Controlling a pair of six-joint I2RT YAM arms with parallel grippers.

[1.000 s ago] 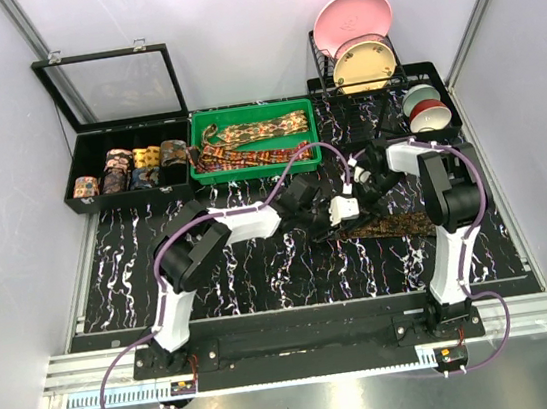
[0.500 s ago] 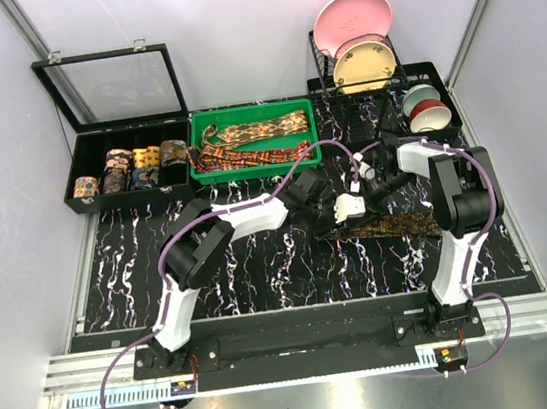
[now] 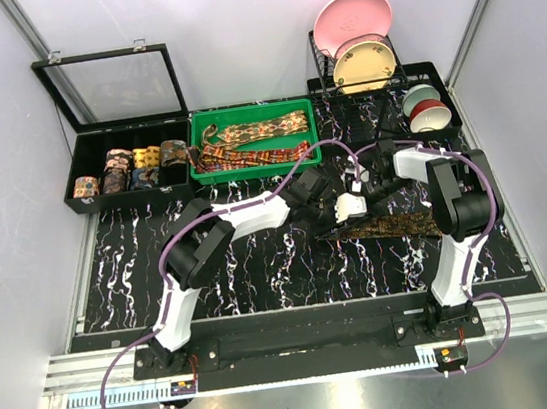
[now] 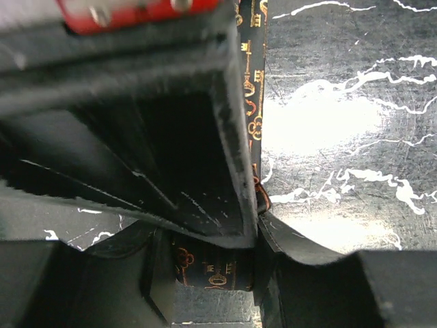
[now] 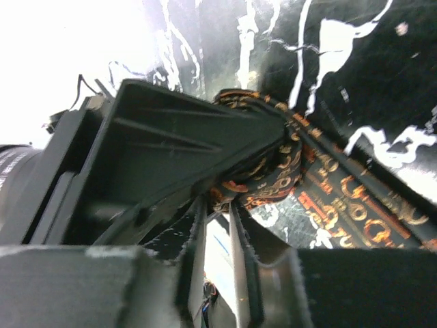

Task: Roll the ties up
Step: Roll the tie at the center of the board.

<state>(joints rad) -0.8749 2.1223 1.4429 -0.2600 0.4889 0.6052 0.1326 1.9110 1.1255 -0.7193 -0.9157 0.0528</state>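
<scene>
You are working over a black marbled table that is filling most of the top view. Along its far edge, a black display case is sitting at the upper left with its glass lid standing open and a row of rolled ties lying inside. A green tray is sitting at upper centre, holding loose ties. A dish rack at the upper right is carrying a pink plate and a yellow plate, with bowls just beside it.

Your two arms are reaching inward and meeting right of centre over a dark tie — it is lying flat on the table, running from the grippers toward the right edge of the frame.

In the left wrist view, your left gripper is sitting at the bottom of the frame, closed partway on the dark tie. The gold-patterned cloth is filling the gap between its fingers, and a strip of it is running up the middle of the frame.

In the right wrist view, the tie's wound end — a small coil — is sitting at the centre against a large black wedge-shaped part, and the flat length is trailing to the lower right. Your right gripper is showing its jaws drawn close, with only a thin slit between them. Whether they are pinching anything, I cannot tell.
</scene>
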